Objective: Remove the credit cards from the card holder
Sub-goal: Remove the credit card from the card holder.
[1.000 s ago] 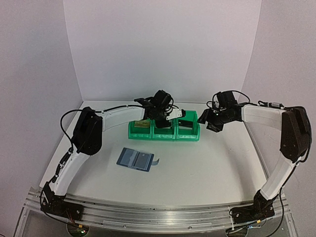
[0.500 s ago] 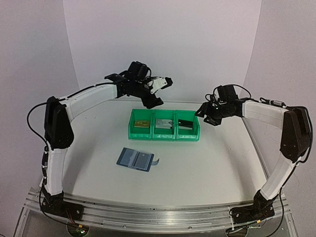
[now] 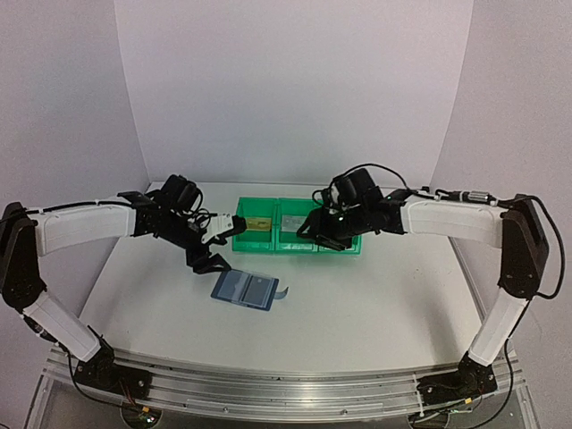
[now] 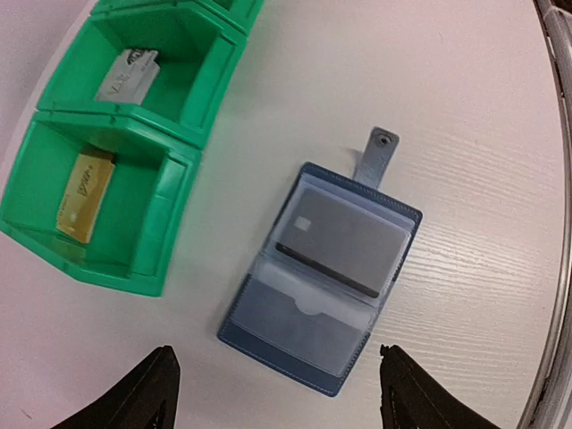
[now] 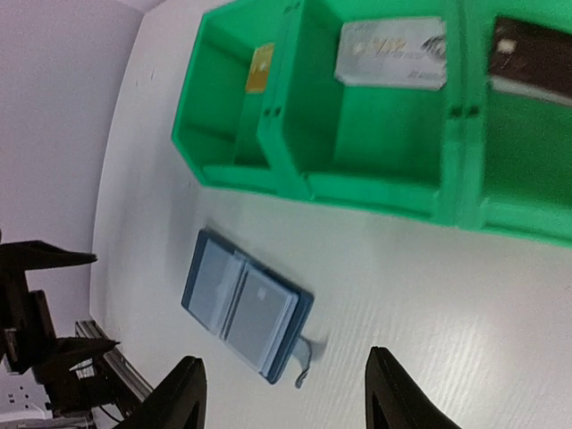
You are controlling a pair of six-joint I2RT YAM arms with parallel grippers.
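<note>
The blue card holder [image 3: 246, 290] lies open and flat on the white table, snap strap out to its right. In the left wrist view the card holder [image 4: 268, 350] has a dark grey credit card [image 4: 344, 241] in its far sleeve, and the near sleeve looks empty. My left gripper [image 3: 215, 247] hovers just left of it, open, fingers either side with nothing held [image 4: 277, 357]. My right gripper [image 3: 323, 234] hangs open over the bins' front and looks down at the holder [image 5: 246, 308]. A tan-gold card [image 4: 85, 195], a silver card [image 4: 128, 75] and a black card [image 5: 529, 63] lie in the bins.
A row of three green plastic bins [image 3: 299, 247] stands behind the holder at mid-table, its front wall [image 5: 375, 192] close under my right gripper. White walls close in the back and sides. A metal rail [image 3: 268, 389] runs along the near edge.
My left arm has swung from over the bins, up and back, then down to the holder's left side. My right arm has moved left from beside the bins to over them.
</note>
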